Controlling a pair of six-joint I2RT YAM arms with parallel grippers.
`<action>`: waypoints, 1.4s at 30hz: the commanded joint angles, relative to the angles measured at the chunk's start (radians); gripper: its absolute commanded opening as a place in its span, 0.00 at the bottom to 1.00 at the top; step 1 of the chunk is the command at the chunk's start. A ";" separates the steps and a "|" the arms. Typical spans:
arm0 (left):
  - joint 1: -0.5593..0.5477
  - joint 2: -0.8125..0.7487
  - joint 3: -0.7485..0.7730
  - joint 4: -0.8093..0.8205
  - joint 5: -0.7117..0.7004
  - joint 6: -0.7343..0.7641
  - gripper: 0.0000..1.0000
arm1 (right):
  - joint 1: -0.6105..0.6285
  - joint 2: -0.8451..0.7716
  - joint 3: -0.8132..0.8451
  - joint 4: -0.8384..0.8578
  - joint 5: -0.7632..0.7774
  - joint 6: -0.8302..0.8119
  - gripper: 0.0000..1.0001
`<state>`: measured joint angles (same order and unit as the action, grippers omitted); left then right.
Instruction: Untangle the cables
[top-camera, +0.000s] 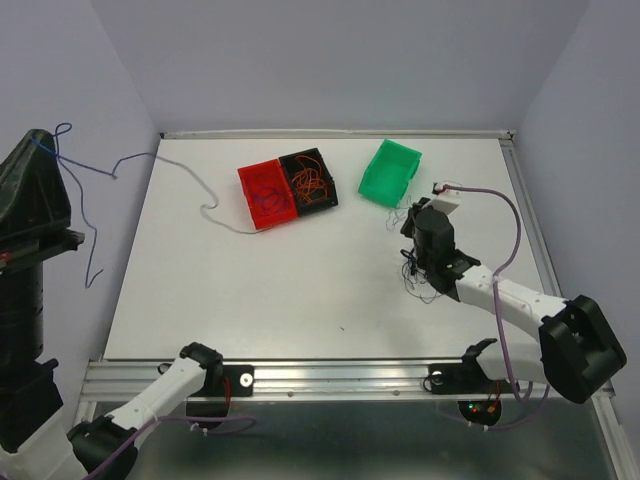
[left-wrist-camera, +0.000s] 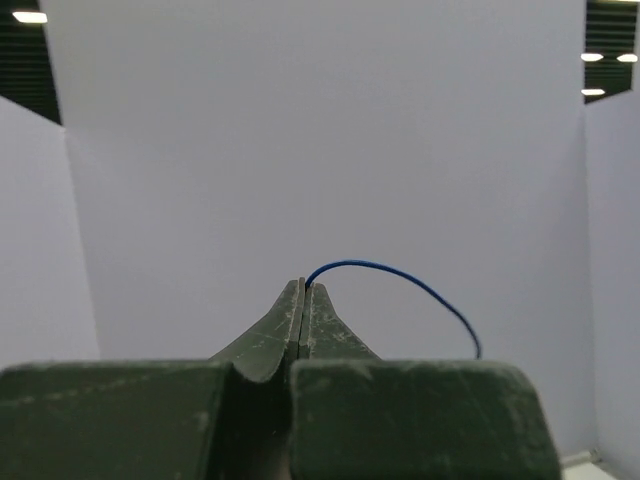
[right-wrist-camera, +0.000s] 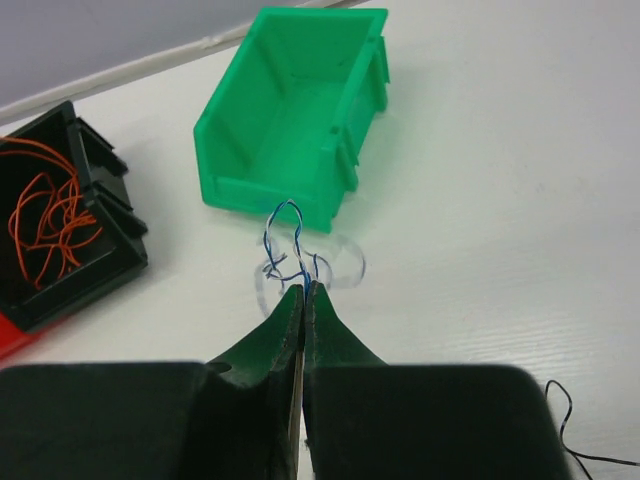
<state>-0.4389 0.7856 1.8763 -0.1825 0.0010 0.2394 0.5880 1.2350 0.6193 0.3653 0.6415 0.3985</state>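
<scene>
Pinching cables (right-wrist-camera: 288, 268), the right gripper (right-wrist-camera: 303, 290) faces a green bin (right-wrist-camera: 290, 110)

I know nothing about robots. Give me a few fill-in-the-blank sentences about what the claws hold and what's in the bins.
1. The thin wire pinched in the left gripper is ___ in colour.
2. The orange wires lie in a bin coloured ___.
3. The right gripper pinches a small wire tangle just in front of an empty bin coloured ___.

Missing words: blue; black; green.
</scene>
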 joint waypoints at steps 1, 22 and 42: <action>-0.003 -0.022 -0.051 0.072 -0.215 -0.014 0.00 | -0.050 -0.025 0.027 0.046 -0.034 0.059 0.01; -0.003 -0.216 -0.558 0.248 -0.157 0.021 0.00 | -0.051 0.105 0.151 0.294 -0.597 -0.018 0.01; -0.003 -0.384 -0.727 0.247 -0.067 -0.017 0.00 | 0.206 0.806 0.862 0.282 -0.387 -0.162 0.00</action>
<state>-0.4389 0.4431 1.1721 0.0093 -0.0677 0.2180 0.7727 1.9121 1.3422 0.6216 0.1581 0.2924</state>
